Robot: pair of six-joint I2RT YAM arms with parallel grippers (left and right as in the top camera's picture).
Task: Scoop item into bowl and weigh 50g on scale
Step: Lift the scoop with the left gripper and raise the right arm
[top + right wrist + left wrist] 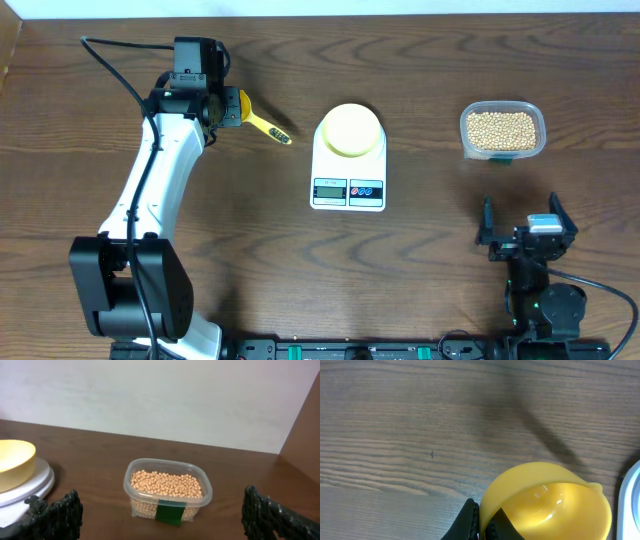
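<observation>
1. Table (420, 260): dark brown wood, with a pale wall behind the far edge.
2. Left arm (160, 180): white with black joints. Rises from the near left corner and reaches to the far edge on the left side.
3. Right arm (540, 300): black, folded low at the near right corner, turned toward the far edge.
4. Scale (348, 190): white and rectangular. Stands in the middle of the table, a little closer to the far edge, with display and buttons turned to the near edge. Digits too small to read.
5. Tub (543, 130): clear plastic with rounded corners and a green label on the near side. Stands close to the far right corner, well apart from the scale.
6. Bowl (350, 130): pale yellow and round. Sits upright on the far half of the scale platform.
7. Scoop (265, 125): bright yellow, at the far left part of the table. Handle points toward the scale and has dark markings near its end. Glossy cup fills the lower part of the left wrist view.
8. Left gripper (232, 108): clamped on the scoop, with black fingers (470, 522) pressed at the rim of the cup.
9. Right gripper (520, 202): fingers spread wide apart. Faces the tub from the near side, not touching it.
10. Beans (502, 128): small, round, tan. Lie all inside the tub, near the far right corner.
</observation>
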